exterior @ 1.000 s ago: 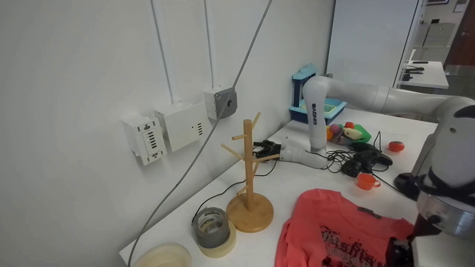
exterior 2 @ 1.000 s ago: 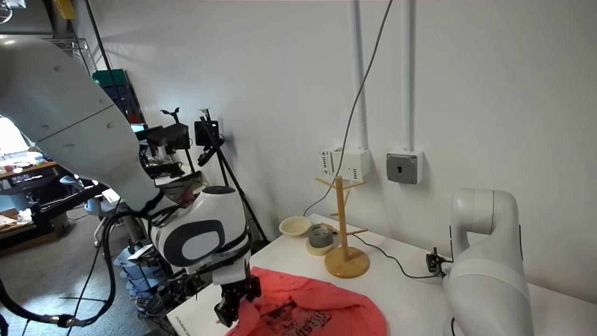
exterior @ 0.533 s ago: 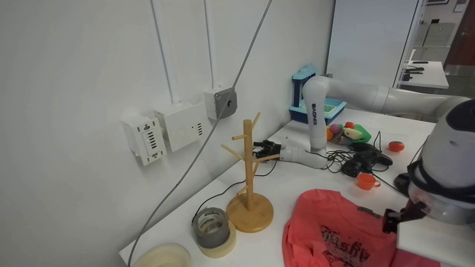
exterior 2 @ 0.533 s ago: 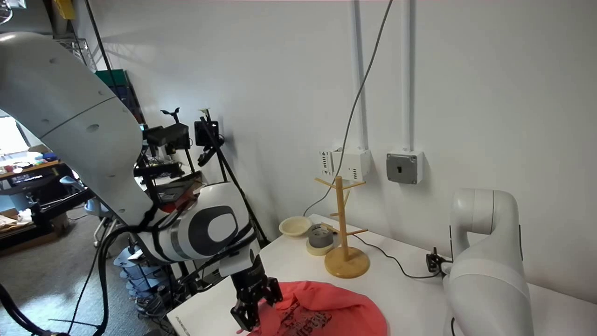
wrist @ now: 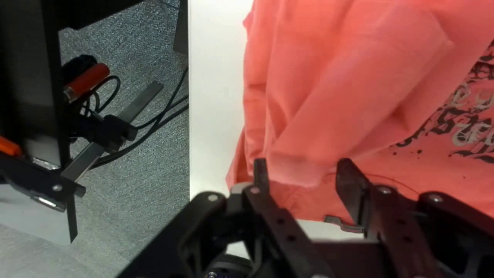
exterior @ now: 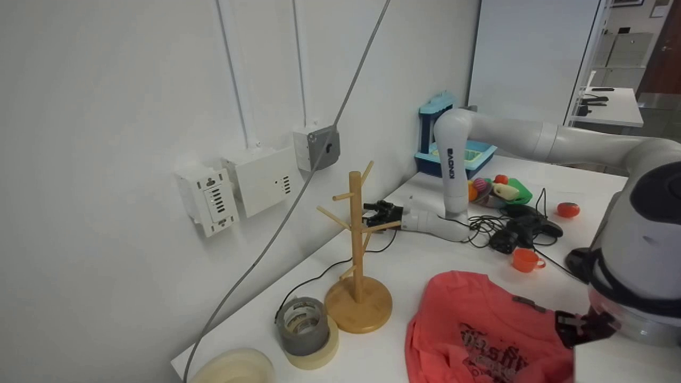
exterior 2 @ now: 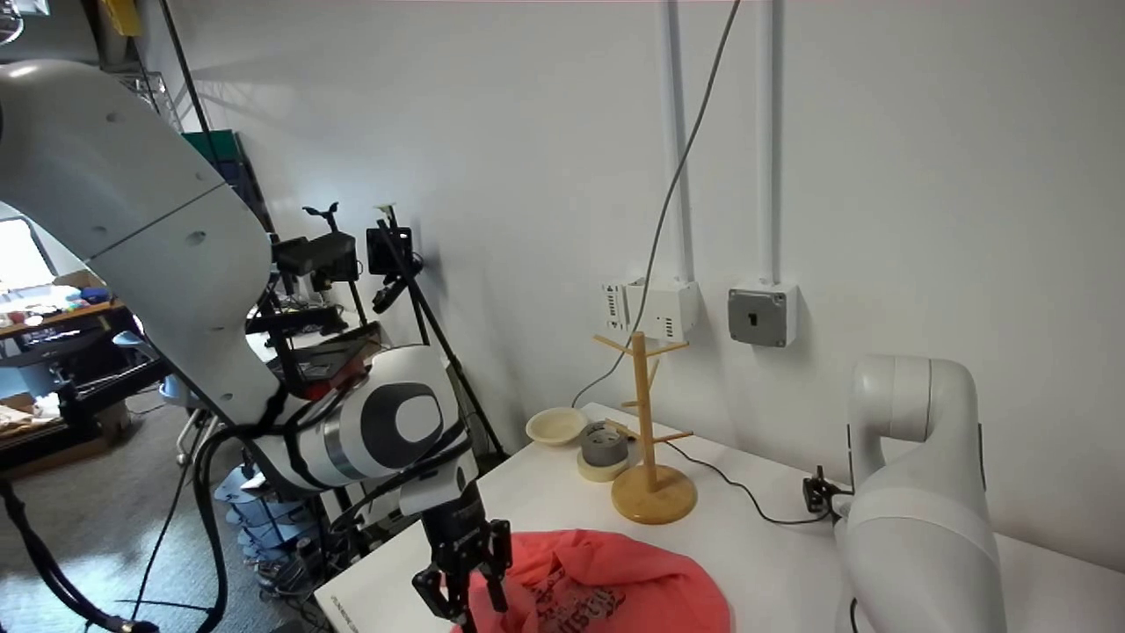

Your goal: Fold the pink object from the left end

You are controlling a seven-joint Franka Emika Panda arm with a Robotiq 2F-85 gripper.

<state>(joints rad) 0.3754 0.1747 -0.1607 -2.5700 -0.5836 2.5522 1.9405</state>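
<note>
Pink tee point(wrist: 347, 96) on wht tbl point(wrist: 216, 96) by pale wall point(exterior 2: 527, 132), gry flr point(wrist: 154, 185) below, pincer point(wrist: 302, 166) spread partway, gripping nothing.

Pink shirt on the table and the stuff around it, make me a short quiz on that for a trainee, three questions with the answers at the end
1. True or false: in the wrist view, the gripper stands with its jaws apart.
2. Choose one. The grey tape roll lies:
A) inside
B) on top of
C) well apart from
the cream tape roll.
3. Fill the gap: the front of the pink shirt carries printed ____.

Key
1: True
2: B
3: lettering
</note>
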